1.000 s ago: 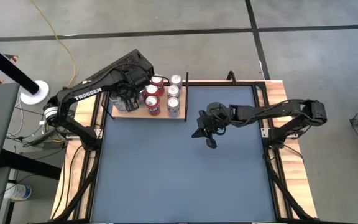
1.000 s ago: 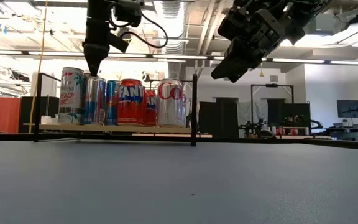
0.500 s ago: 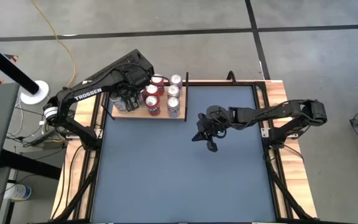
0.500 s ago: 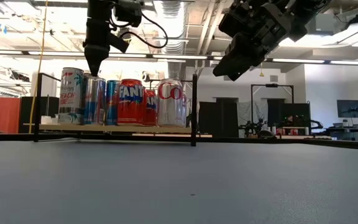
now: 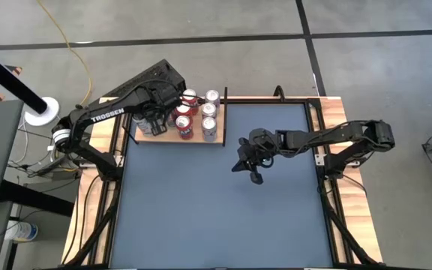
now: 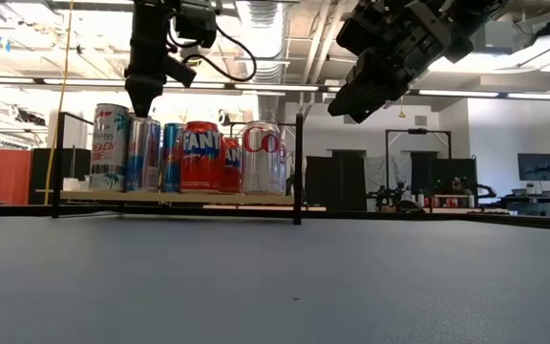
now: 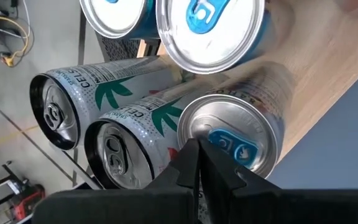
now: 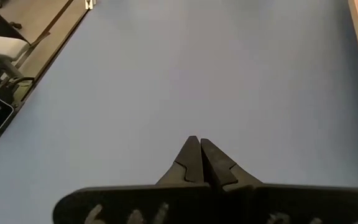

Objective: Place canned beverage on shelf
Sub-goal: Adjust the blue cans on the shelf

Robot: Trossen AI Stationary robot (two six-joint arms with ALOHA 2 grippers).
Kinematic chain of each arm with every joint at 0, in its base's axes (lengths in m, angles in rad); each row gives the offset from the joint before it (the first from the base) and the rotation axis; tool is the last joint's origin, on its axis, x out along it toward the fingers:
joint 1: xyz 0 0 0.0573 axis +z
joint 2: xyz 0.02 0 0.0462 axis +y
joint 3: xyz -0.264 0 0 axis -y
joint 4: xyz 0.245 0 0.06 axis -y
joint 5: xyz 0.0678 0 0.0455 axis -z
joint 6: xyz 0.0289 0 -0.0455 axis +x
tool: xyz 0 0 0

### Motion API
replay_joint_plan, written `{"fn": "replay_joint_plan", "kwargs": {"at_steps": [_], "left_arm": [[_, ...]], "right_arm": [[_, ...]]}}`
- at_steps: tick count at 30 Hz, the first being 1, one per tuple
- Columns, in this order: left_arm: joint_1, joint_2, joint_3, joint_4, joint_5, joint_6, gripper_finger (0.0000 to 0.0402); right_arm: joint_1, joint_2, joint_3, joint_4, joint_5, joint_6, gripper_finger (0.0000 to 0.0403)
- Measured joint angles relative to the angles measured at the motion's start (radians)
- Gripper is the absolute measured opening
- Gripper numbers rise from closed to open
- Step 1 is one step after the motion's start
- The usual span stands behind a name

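Observation:
The shelf (image 5: 163,138), a light wooden board with thin black posts, stands at the table's far left. On it stand several cans (image 5: 195,112), among them red ones, silver ones and slim blue-and-silver ones (image 6: 208,155). My left gripper (image 6: 138,109) is shut and points steeply down. Its tips hang right over the lid of a slim silver can (image 7: 235,134) near the shelf's left end. My right gripper (image 5: 255,175) is shut with nothing in it. It hangs high over the middle of the blue tabletop (image 8: 196,147). My left gripper's shut fingertips (image 7: 191,155) stand at the rim of the slim can's lid (image 7: 213,127), coming from above. Whether they touch the lid, I cannot tell. The can stands upright on the shelf board.
Two tall silver cans with green leaf print (image 7: 114,152) stand close beside the slim can. A black shelf post (image 6: 299,167) rises at the board's right end. The blue tabletop (image 5: 216,210) spreads bare toward the near edge, and wooden strips (image 5: 334,202) edge it.

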Motion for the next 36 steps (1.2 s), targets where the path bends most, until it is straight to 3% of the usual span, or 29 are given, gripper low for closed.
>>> {"fn": "replay_joint_plan", "kwargs": {"at_steps": [17, 36], "left_arm": [[-0.055, 0.003, 0.040, 0.000, 0.101, -0.025, 0.0000], [-0.055, 0.003, 0.041, 0.002, 0.085, -0.006, 0.0000]], "right_arm": [[0.000, 0.000, 0.000, 0.000, 0.000, 0.000, 0.0000], [-0.001, 0.000, 0.000, 0.001, 0.000, 0.000, 0.0000]]}}
